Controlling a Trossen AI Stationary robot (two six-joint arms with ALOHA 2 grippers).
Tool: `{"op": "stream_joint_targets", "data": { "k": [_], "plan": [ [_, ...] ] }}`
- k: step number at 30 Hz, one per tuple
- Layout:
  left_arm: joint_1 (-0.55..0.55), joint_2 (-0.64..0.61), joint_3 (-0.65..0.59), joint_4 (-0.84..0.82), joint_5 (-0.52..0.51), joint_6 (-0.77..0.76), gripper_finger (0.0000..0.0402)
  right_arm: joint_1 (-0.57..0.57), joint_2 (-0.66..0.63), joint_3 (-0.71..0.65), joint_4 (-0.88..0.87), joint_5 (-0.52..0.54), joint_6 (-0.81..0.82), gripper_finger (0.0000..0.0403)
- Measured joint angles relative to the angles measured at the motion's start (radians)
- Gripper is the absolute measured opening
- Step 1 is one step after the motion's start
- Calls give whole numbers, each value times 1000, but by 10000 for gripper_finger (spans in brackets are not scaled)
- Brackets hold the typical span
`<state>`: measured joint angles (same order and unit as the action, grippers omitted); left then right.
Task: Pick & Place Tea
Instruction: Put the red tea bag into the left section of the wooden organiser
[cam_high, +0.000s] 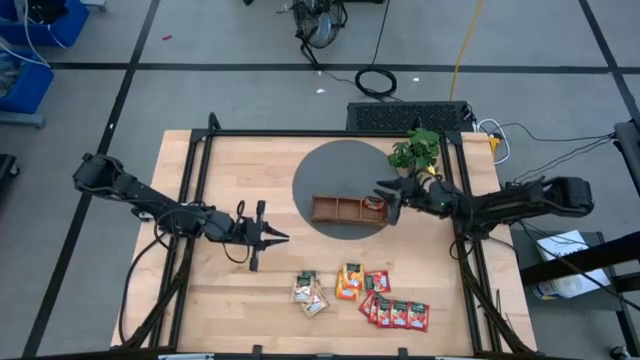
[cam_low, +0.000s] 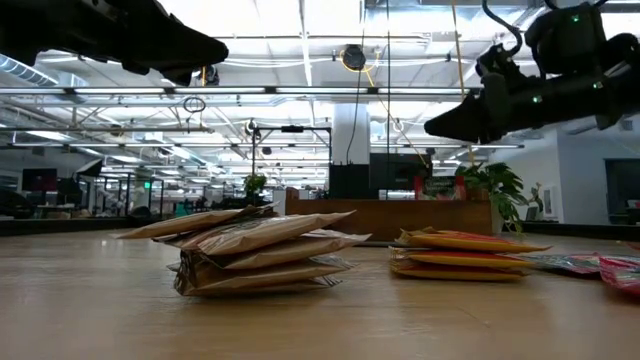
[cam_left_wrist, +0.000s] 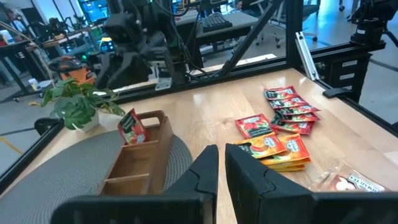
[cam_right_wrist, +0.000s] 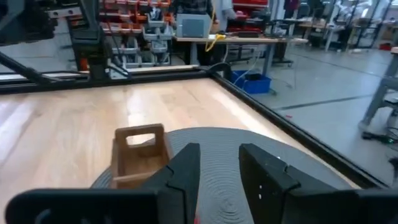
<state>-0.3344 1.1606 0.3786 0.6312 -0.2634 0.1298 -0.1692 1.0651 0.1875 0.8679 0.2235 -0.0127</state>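
Observation:
The wooden tray lies on a grey round mat. One red tea sachet stands on edge in the tray's end compartment, leaning on its wall. My right gripper hovers open just above that end, holding nothing. The other sachets lie on the table near the front edge: pale ones, orange ones and red ones. My left gripper waits above the table left of the tray. Its fingers are almost together and it holds nothing.
A small potted plant stands at the mat's far right, close behind my right gripper. A black frame borders the table. Bare wood lies between the tray and the sachet piles.

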Motion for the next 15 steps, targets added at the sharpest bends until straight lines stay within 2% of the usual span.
{"op": "stream_joint_targets", "data": {
  "k": [5, 8, 11, 15],
  "plan": [
    [0, 0, 0, -3, 0, -12, 37, 39, -57, 41, -171, -62, 38, 94],
    [0, 0, 0, -6, 0, -20, 37, 87, -55, 70, -267, -94, 70, 59],
    [0, 0, 0, -7, 0, -30, 37, 139, -44, 73, -282, -95, 62, 12],
    [0, 0, 0, -8, 0, -38, 37, 149, -45, 73, -298, -92, 93, 9]
  ]
}}
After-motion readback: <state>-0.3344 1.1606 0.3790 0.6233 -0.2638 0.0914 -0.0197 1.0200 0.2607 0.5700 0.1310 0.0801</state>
